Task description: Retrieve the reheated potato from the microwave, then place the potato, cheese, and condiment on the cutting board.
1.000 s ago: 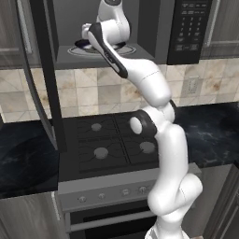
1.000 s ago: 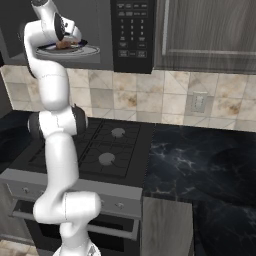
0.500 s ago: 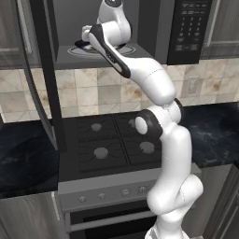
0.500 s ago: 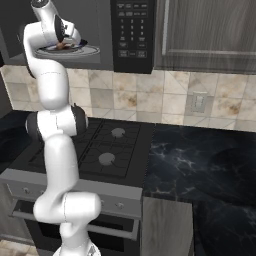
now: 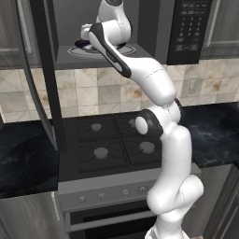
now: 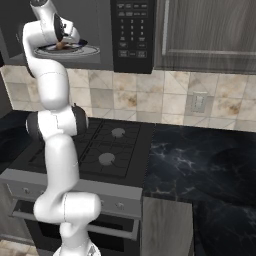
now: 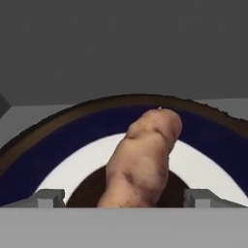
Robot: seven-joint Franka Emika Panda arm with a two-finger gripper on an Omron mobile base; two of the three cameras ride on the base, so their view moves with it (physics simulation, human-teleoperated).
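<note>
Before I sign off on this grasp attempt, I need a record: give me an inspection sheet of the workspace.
Surface: dark marble counter either side of a black stove with four burners.
Job's things: potato lies on a dark-rimmed plate inside the open microwave. Cheese, condiment, board: nothing seen.
Clutter: nothing seen.
Gripper: gripper is open inside the microwave, one fingertip on each side of the potato, not closed on it.
Cables: nothing seen.
Surroundings: tiled backsplash with a wall outlet, dark cabinets beside the microwave, oven front under the stove.
</note>
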